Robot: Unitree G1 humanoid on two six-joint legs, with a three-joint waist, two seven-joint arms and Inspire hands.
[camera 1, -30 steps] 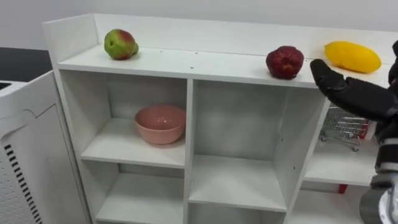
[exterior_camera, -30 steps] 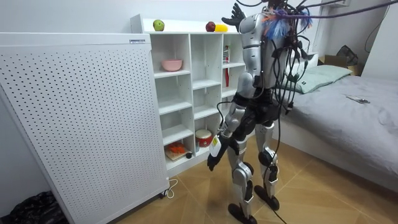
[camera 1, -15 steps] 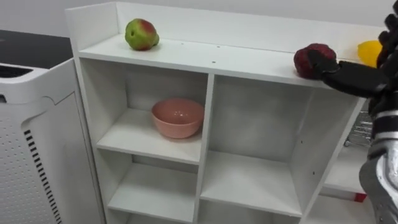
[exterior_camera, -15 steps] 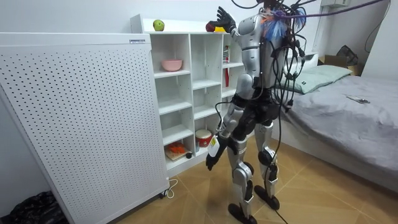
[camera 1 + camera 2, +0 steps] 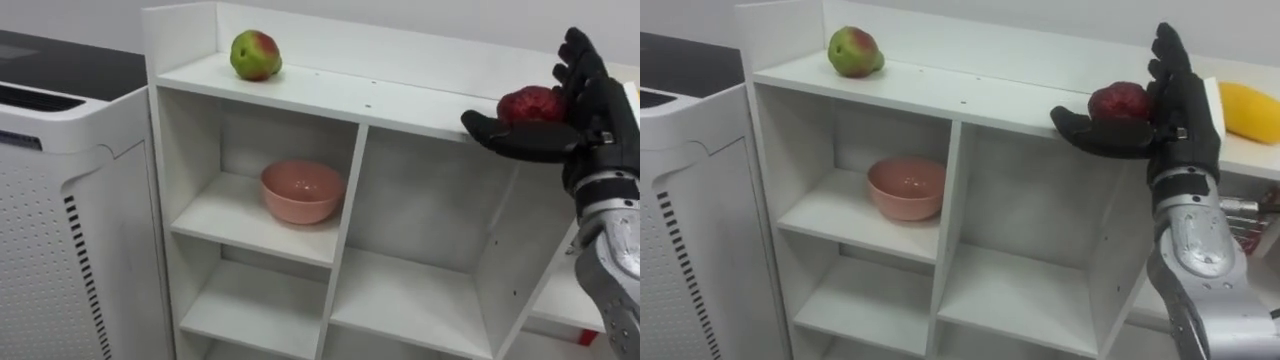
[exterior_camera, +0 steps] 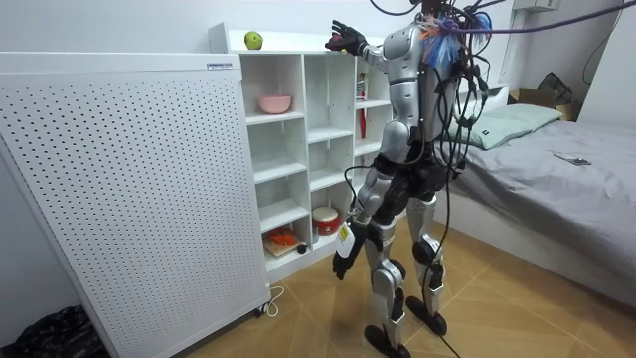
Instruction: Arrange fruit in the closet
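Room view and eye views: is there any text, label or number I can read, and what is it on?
No text is readable.
Dark label on the perforated panel, at its top edge: too small to read.
Shelf unit and pink bowl: no print seen.

Black right robot hand (image 5: 1178, 118) on a ribbed silver forearm; silver-grey body, tangled dark cables behind.
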